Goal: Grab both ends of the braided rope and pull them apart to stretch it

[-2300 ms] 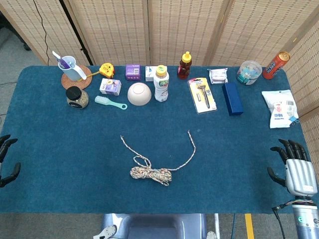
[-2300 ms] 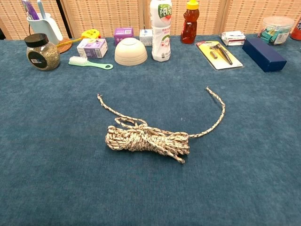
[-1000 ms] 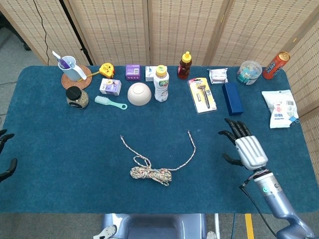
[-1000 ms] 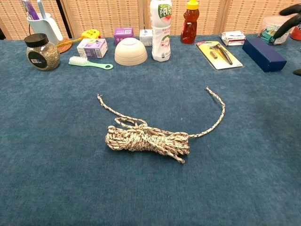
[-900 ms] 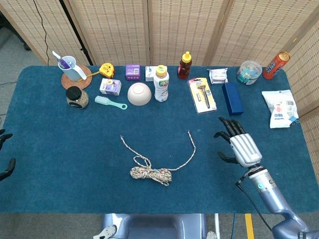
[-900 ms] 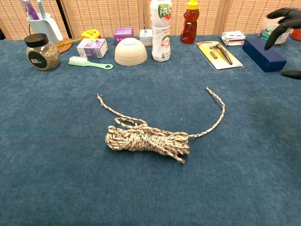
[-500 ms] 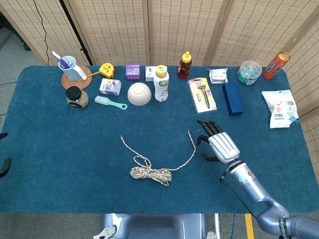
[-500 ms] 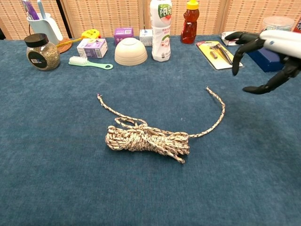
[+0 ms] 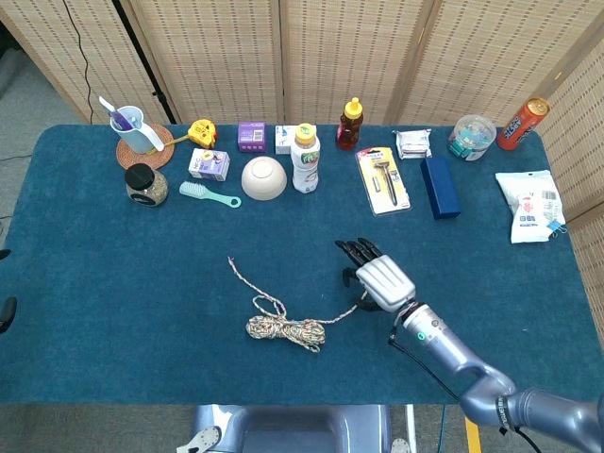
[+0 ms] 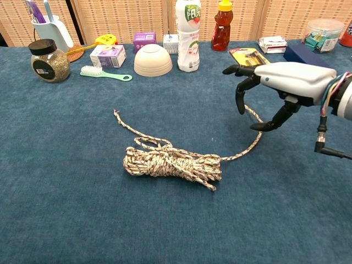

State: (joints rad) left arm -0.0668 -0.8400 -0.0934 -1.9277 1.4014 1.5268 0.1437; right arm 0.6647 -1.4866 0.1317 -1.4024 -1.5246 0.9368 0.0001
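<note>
The braided rope (image 9: 285, 329) (image 10: 171, 163) lies mid-table as a coiled bundle with two loose tails. Its left end (image 9: 231, 260) (image 10: 115, 113) rests free on the blue cloth. My right hand (image 9: 379, 280) (image 10: 280, 80) hovers over the right tail, fingers spread and holding nothing; its fingertips (image 10: 240, 104) and thumb straddle the right end (image 10: 248, 111) without gripping it. In the head view the hand hides that end. Of my left hand (image 9: 5, 313) only two dark tips show at the far left edge, apart from each other and far from the rope.
Along the back stand a toothbrush cup (image 9: 127, 121), jar (image 9: 145, 183), green brush (image 9: 209, 195), bowl (image 9: 263, 177), white bottle (image 9: 305, 158), honey bottle (image 9: 350, 124), razor pack (image 9: 383, 179) and blue box (image 9: 440, 187). A white pouch (image 9: 531, 204) lies at the right.
My right hand has swept left from the table's right edge to above the rope's right end. The left hand has risen a little. The rope has not moved.
</note>
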